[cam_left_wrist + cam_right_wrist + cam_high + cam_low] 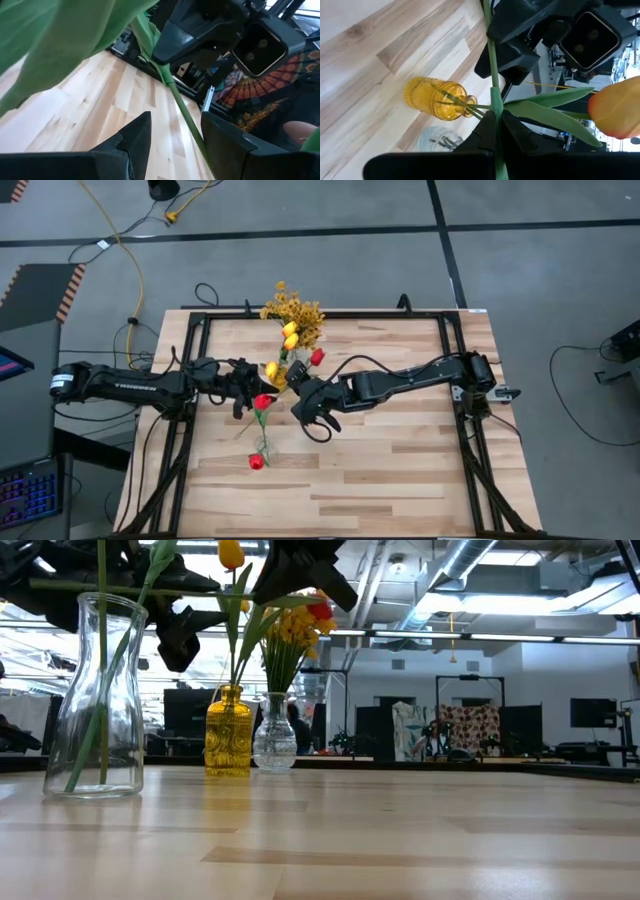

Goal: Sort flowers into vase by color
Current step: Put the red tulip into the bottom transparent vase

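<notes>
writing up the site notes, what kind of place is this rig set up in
Probably an industrial lab or workshop: a pale wooden tabletop on a grey concrete floor, a yellow power cable trailing across it, and exposed silver ceiling ducts overhead.

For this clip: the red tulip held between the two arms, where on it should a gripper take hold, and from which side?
On the bare green stem, below the leaf and well clear of the bloom. The stem is thin and straight, so fingers closing across it hold best; the right gripper is shut on it where the leaves wrap it. The left gripper stands open around the same stem, from the opposite side.
</notes>
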You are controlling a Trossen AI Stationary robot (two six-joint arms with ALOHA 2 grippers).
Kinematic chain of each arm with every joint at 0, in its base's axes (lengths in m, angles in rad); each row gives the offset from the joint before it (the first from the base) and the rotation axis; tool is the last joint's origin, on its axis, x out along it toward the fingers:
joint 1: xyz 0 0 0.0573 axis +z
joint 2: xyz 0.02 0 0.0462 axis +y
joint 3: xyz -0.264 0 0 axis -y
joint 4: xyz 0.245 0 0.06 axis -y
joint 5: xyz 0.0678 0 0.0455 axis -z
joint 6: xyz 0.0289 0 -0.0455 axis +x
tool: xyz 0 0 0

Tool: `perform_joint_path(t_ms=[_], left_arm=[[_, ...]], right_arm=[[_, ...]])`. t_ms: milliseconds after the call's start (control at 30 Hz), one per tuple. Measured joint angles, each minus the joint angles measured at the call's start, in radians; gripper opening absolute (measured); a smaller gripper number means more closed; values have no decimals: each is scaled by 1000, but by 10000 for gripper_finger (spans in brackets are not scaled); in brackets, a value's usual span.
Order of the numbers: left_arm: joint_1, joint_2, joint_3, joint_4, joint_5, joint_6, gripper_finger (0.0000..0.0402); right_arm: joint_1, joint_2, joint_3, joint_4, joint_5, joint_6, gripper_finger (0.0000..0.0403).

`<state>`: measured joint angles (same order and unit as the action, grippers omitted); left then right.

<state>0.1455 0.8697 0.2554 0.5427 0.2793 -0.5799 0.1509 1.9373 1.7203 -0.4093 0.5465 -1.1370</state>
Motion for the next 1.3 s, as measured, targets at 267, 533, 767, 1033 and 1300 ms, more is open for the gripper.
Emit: perform_joint_path(t_ms=[267, 533, 767, 1033, 1300], left_arm=[[0, 48, 0, 35, 4, -7, 160], [0, 67, 0, 79, 4, -9, 124], [-1, 66, 0, 78, -5, -26, 54], [0, 66, 0, 74, -11, -46, 5], [0, 66, 0, 75, -12, -53, 2]], right_arm=[[0, 0, 0, -2, -2, 3, 40], [0, 0, 0, -3, -23, 3, 40], [0, 0, 0, -5, -25, 3, 42], [0, 0, 0, -4, -25, 4, 60], [1, 0, 0, 0, -27, 5, 97]])
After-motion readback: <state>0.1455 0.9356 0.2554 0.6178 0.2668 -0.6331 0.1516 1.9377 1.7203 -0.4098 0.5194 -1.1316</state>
